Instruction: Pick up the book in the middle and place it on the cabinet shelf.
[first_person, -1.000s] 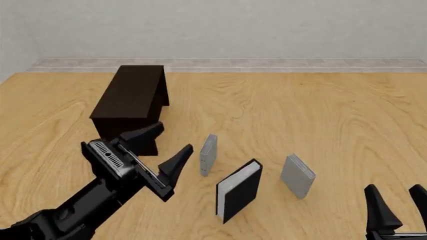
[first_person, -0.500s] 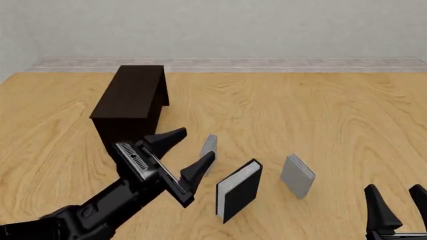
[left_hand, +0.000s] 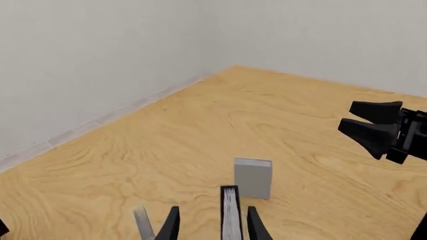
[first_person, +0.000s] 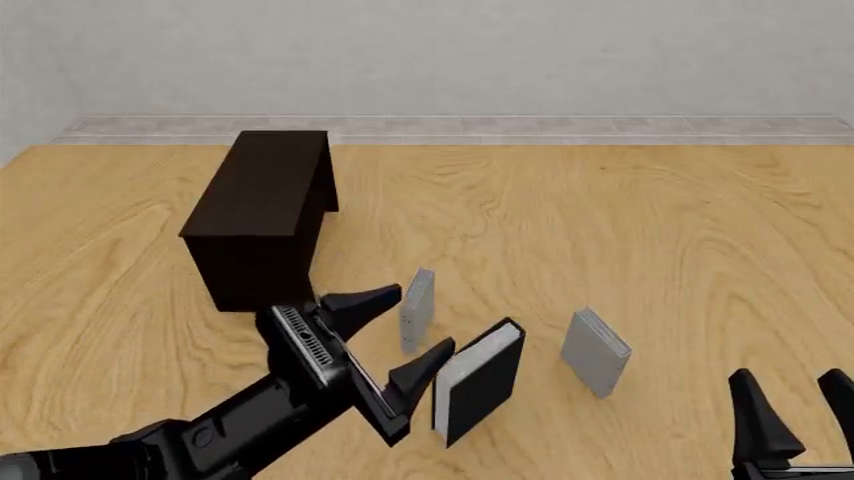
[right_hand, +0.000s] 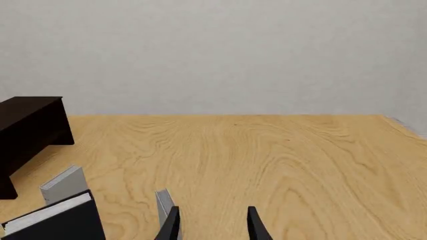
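Observation:
The book (first_person: 478, 380) stands upright on the wooden table, black-covered with white page edges, between two smaller grey books. My left gripper (first_person: 407, 335) is open just to its left, the nearer fingertip close to the page edge and apart from it. In the left wrist view the book (left_hand: 230, 212) shows edge-on in the gap between the fingers (left_hand: 171, 225). The dark cabinet shelf (first_person: 267, 215) stands at the back left. My right gripper (first_person: 790, 385) is open and empty at the front right; its wrist view shows the book (right_hand: 60, 220) and cabinet shelf (right_hand: 30, 130).
One pale grey book (first_person: 416, 308) stands right beside my left gripper's far finger. The other grey book (first_person: 594, 350) stands to the black book's right. The wooden table (first_person: 601, 230) runs back to a grey wall. My right gripper (left_hand: 347, 116) appears in the left wrist view.
My left arm has moved to the right and nearer to the front edge, from in front of the cabinet to beside the black book. The right arm has not moved.

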